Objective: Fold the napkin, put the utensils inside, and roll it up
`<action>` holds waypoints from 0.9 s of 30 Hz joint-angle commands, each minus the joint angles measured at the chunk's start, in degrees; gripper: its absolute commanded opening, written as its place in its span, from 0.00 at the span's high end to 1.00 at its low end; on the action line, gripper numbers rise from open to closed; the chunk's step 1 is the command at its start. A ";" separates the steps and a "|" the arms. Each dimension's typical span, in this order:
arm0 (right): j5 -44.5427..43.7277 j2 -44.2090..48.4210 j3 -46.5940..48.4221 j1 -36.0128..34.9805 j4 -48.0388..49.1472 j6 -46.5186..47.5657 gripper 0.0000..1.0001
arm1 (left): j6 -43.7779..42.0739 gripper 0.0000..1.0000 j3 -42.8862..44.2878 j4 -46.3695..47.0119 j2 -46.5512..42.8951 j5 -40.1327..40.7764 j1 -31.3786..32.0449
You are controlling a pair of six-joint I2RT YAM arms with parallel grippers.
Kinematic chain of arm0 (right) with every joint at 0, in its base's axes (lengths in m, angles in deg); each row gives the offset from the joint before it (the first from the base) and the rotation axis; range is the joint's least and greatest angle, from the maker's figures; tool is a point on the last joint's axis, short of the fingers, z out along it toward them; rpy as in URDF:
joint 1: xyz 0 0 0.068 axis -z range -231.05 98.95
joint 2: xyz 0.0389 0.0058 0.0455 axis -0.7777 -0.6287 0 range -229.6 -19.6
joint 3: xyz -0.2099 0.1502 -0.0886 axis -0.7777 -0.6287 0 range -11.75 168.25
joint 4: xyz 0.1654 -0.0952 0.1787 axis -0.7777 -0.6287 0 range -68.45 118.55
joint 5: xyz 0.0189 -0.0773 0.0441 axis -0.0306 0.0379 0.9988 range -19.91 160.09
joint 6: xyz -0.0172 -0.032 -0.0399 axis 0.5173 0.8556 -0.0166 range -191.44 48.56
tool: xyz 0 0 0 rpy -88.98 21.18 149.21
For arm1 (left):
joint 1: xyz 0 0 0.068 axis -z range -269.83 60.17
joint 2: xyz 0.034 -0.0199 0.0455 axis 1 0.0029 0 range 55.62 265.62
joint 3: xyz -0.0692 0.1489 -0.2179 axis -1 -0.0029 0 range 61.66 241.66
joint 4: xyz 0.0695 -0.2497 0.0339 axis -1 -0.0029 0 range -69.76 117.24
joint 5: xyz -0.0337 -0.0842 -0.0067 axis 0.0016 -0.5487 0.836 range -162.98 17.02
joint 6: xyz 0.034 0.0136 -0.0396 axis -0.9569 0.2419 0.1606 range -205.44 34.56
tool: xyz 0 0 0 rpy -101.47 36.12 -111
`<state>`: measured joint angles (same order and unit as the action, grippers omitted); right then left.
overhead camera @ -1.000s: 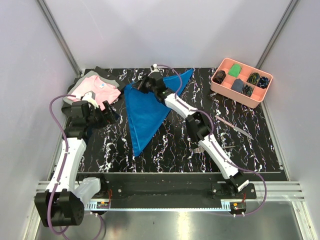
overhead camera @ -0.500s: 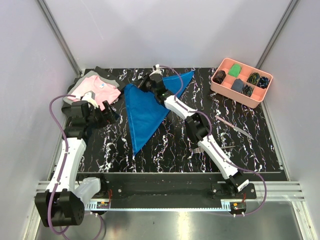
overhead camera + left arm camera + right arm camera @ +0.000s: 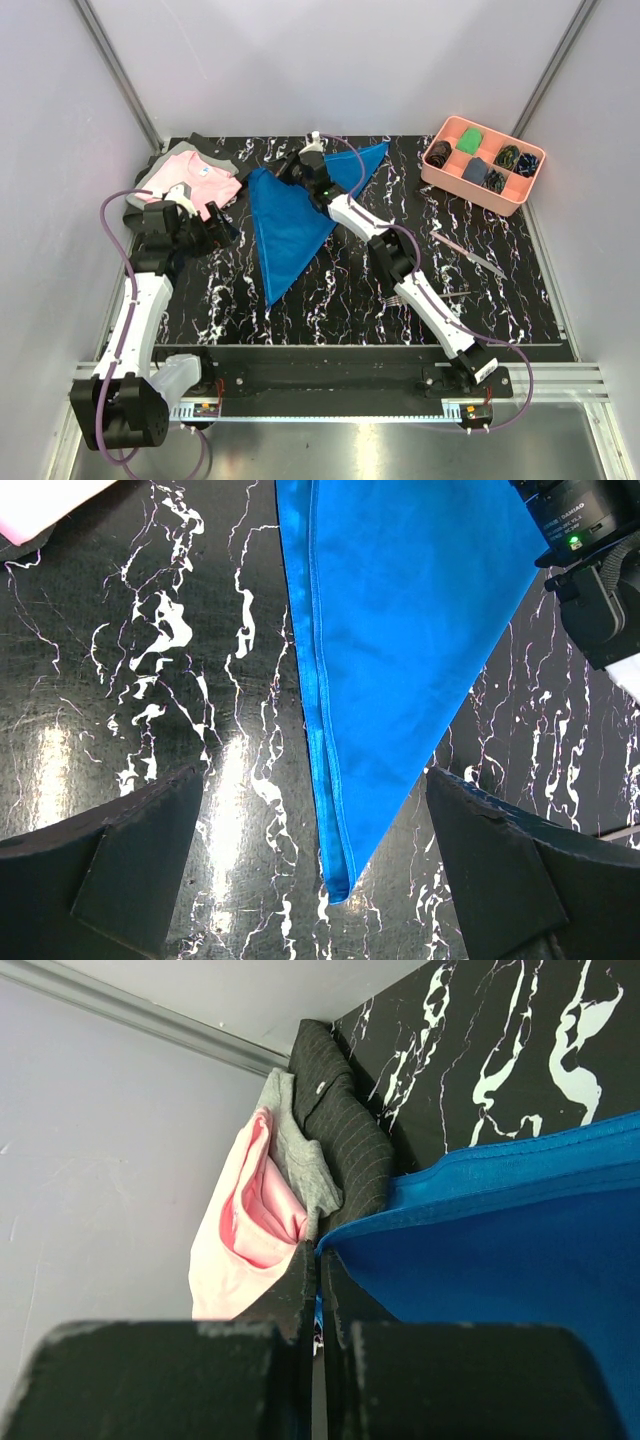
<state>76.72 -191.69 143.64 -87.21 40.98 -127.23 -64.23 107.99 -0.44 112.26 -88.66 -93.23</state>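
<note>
Over last second my right pincer (image 3: pixel 303 168) crept slightly toward 1 o'clock, pressed together on far edge of napkin (image 3: pixel 288 225); cloth barely shifted. Napkin lay as folded triangle at 11 o'clock of centre, tip pointing 6. Judged fold nearly set, release next. My left pincer (image 3: pixel 312 780) hung spread left of the napkin, empty. Utensils (image 3: pixel 468 254) lay at 4 o'clock, not yet inside. Black marbled table (image 3: pixel 340 300); pink shirt (image 3: pixel 195 182) at 10, tray (image 3: pixel 470 194) at 2; pale walls around.

left arm (image 3: pixel 140 310), right arm (image 3: pixel 432 308): white shells on long links, black joints. purple cable (image 3: pixel 108 215) runs in loops along each. left base (image 3: pixel 125 415) black, drum-shaped. right wrist housing black, green light (image 3: pixel 571 540), small white lettering (image 3: pixel 563 516). left fingers (image 3: pixel 130 855) matte black, blocky, edges scuffed pale. right fingers (image 3: pixel 285 1305) black, flat-faced.
</note>
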 commanded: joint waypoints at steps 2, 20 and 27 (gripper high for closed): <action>-0.39 -0.79 3.60 -1.37 3.22 1.21 1.00 | 0.06 0.04 -0.10 2.19 0.48 -1.72 -0.38; 7.68 4.21 0.00 -1.45 5.86 6.29 0.35 | -0.03 0.04 -0.27 2.11 0.05 -1.63 -0.91; 17.89 20.10 -13.15 -1.19 1.66 15.52 0.24 | -0.03 0.04 -0.36 2.11 -0.74 -1.72 -1.26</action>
<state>87.01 -187.65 137.85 -87.87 42.97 -119.40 -64.23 107.92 -0.44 112.48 -89.01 -94.00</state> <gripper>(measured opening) 0.763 0.962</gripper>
